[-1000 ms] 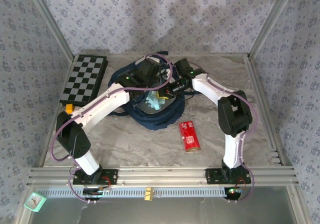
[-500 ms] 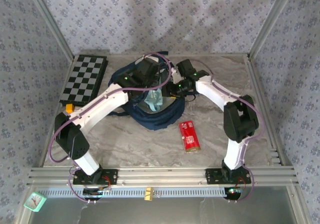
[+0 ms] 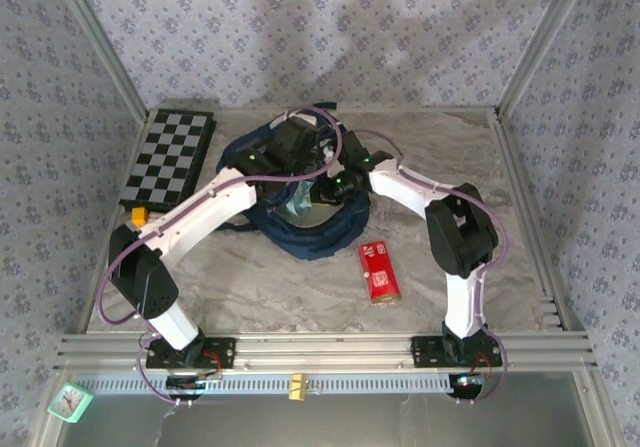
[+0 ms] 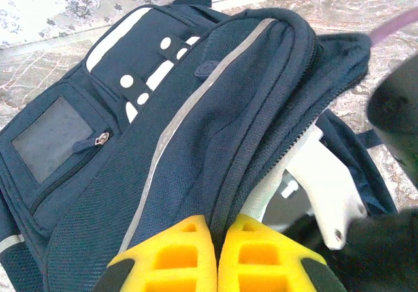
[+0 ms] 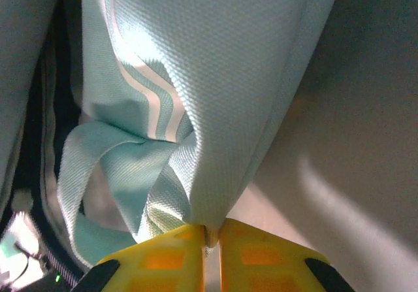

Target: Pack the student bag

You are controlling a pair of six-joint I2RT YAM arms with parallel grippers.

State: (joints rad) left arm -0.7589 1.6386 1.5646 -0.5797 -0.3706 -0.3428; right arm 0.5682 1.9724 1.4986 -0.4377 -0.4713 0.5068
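The left gripper (image 4: pixel 217 253) clamps the zip edge of the student bag (image 4: pixel 196 142) (navy mesh weave, grey stripe); the right gripper (image 5: pixel 212 253) pinches the light-blue woven cloth.

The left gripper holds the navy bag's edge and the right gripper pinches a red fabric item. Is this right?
Not red: the right wrist view shows the right gripper pinching a light-blue fabric item. The left gripper does hold the bag's edge.

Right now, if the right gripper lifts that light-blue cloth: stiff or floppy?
Probably floppy: the cloth creases and bunches above the right gripper. Likely light, since a small pinch holds it. Woven cloth should resist slipping.
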